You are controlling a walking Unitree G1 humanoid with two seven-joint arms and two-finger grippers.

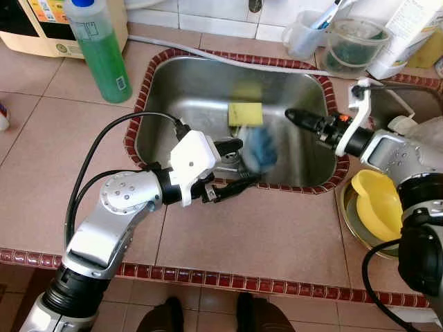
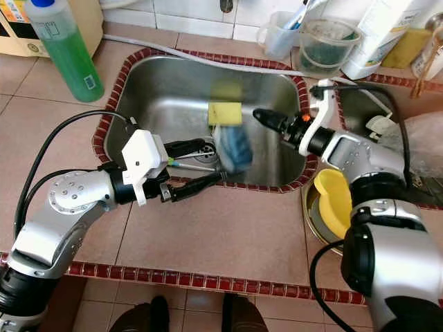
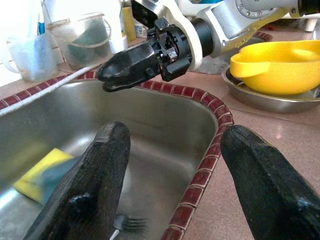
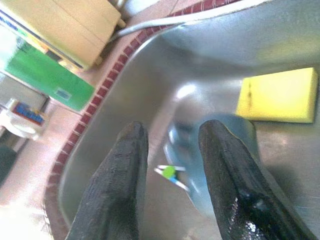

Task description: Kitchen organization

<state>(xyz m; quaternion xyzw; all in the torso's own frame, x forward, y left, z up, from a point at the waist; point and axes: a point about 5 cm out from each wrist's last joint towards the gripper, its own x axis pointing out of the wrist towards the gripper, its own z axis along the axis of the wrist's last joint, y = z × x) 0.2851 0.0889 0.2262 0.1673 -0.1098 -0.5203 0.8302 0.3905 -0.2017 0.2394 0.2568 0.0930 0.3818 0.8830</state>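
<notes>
— Stainless steel sink [image 1: 173, 90], red tile rim, and a blurred blue cup-like object [image 1: 261, 152] in the middle of the basin near the front wall. What's the risk?

— My guess is it's loose and moving: it smears in both eye views while the yellow rectangular sponge [image 1: 246, 113] just behind it is sharp. If so, it may bounce or roll onto the fork [image 3: 127, 223] lying by the drain, and any grab made now would miss.

— Are the grippers on it?

— No. The left gripper [image 1: 234, 169] hangs over the sink's front edge with its fingers spread wide and nothing between them. The right gripper [image 1: 299, 119] reaches in from the right edge, fingers parted, also empty; the cup lies beyond its tips.

— How does the cup look?

— Pale blue, rounded, too blurred to tell upright from tipped.
</notes>
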